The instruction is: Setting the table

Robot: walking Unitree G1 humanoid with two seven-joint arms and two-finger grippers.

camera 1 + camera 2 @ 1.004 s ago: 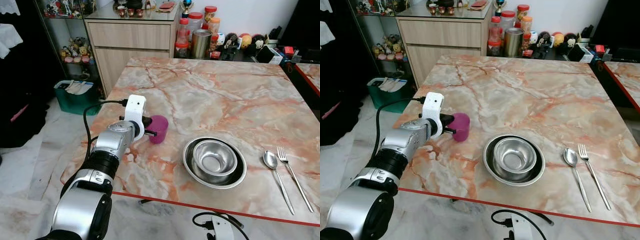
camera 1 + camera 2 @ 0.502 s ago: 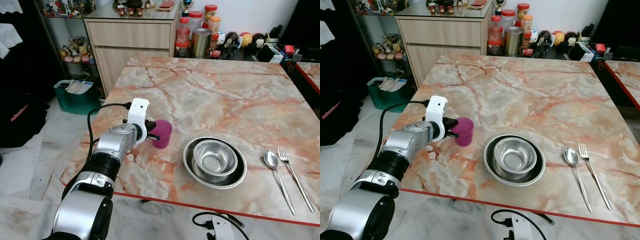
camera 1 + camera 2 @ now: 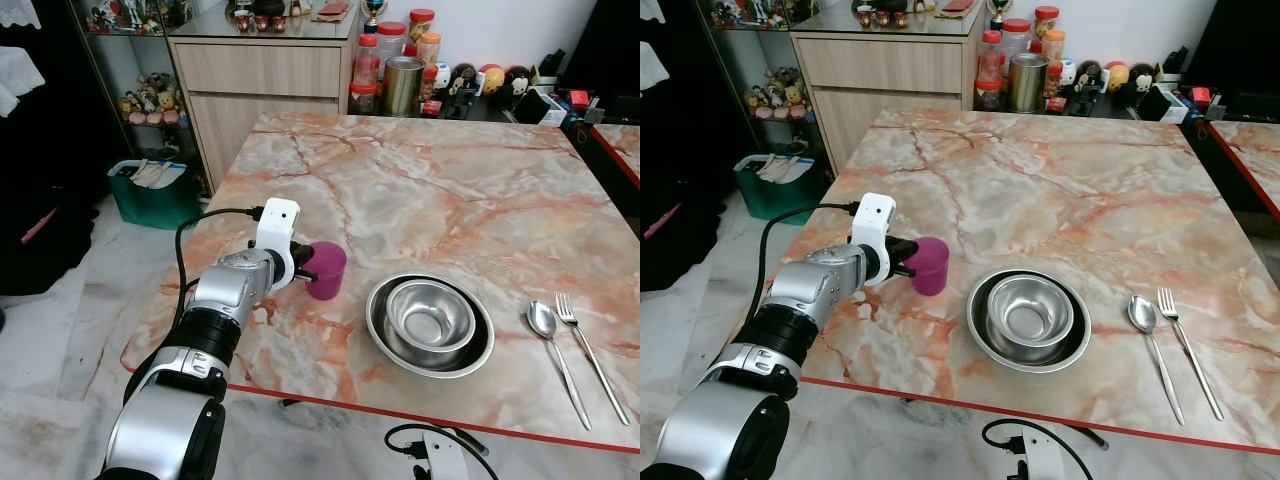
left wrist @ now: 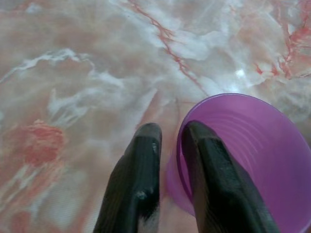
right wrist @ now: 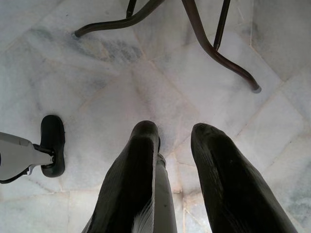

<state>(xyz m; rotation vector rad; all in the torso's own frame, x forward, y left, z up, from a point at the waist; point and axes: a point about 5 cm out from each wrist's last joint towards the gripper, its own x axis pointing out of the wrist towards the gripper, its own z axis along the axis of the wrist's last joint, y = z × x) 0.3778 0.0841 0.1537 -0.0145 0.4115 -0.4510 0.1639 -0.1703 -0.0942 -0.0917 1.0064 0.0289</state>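
A purple cup (image 3: pixel 326 270) stands on the marble table (image 3: pixel 450 190) near its left front part. My left gripper (image 3: pixel 300 268) is open around the cup's rim. In the left wrist view one black finger (image 4: pixel 209 160) sits inside the cup (image 4: pixel 252 150) and the other outside its wall. To the cup's right a steel bowl (image 3: pixel 430 315) rests in a steel plate (image 3: pixel 376 322). Further right lie a spoon (image 3: pixel 545 325) and a fork (image 3: pixel 575 325) side by side. My right gripper (image 5: pixel 175 133) hangs open over the floor.
A wooden cabinet (image 3: pixel 265 75) and several jars (image 3: pixel 400 70) stand behind the table's far edge. A green bin (image 3: pixel 150 190) sits on the floor to the left. Metal legs (image 5: pixel 214 43) cross the marble floor below my right arm.
My left gripper has carried the purple cup a little to the right and nearer, closer to the plate and bowl. Bowl, spoon and fork have not moved.
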